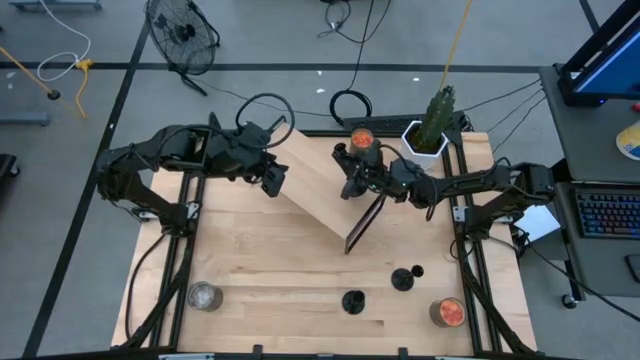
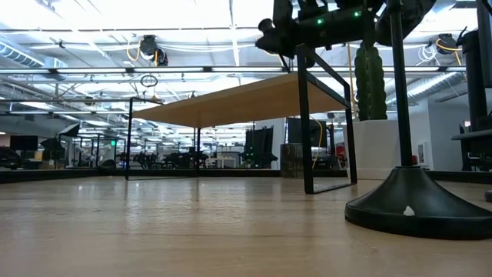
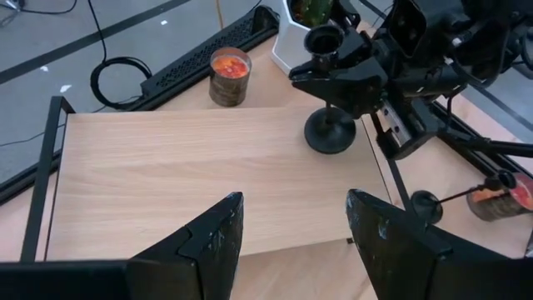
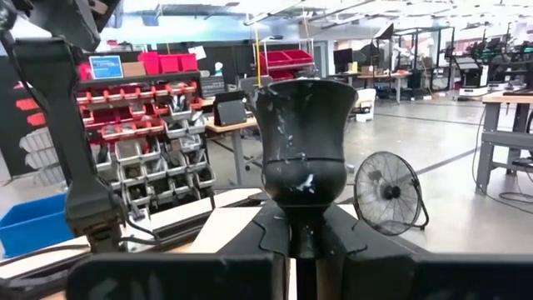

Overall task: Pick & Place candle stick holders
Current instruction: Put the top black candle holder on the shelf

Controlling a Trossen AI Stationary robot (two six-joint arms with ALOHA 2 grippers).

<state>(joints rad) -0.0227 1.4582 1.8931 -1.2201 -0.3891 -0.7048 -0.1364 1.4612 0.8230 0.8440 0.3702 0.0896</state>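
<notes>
A black candle stick holder (image 3: 327,125) stands upright near the right edge of a raised wooden shelf (image 1: 315,190); its cup fills the right wrist view (image 4: 300,137). My right gripper (image 1: 356,172) is shut on it. My left gripper (image 1: 272,178) hovers open and empty over the shelf's left part, and its fingers also show in the left wrist view (image 3: 291,208). Another holder (image 1: 352,300) stands on its round base near the table's near edge. A third holder (image 1: 405,277) is to its right and seems to lie on its side. My right gripper pinches the holder's thin stem (image 4: 305,243) between its two fingers, just below the cup. The fingers come about level from the table's right side and lie across the stem. The holder is upright, its round base (image 3: 330,135) on or just above the shelf top.
An orange-filled glass jar (image 1: 361,137) and a potted cactus (image 1: 430,128) stand at the far edge. Another orange jar (image 1: 447,312) is at the near right and a silvery jar (image 1: 204,296) at the near left. The shelf's black legs (image 1: 365,222) reach down to the table.
</notes>
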